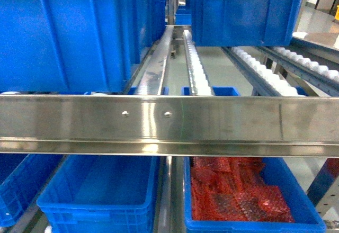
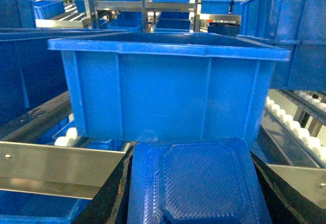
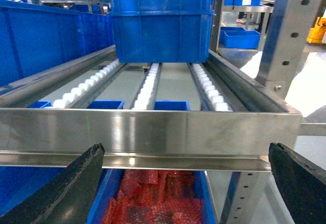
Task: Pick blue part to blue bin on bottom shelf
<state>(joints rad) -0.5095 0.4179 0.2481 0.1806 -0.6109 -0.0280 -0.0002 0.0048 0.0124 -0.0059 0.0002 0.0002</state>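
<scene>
Gripping blue part (image 2: 198, 183) between its fingers: left tool (image 2: 196, 193), before a blue bin (image 2: 168, 89) | right tool (image 3: 188, 183) open, over red-filled bin (image 3: 153, 206)

Many blue bins (image 1: 95, 196), one blue part (image 2: 198, 183)

blue part (image 2: 198, 183) — blue, cross-hatched | bins (image 1: 98, 193) — blue | rollers (image 3: 147, 84) — white

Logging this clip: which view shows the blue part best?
The left wrist view. The blue part fills the lower middle there, between the left hand's black fingers, its embossed tray-like surface clear. The head view and right wrist view show bins and rack only, no blue part.
</scene>
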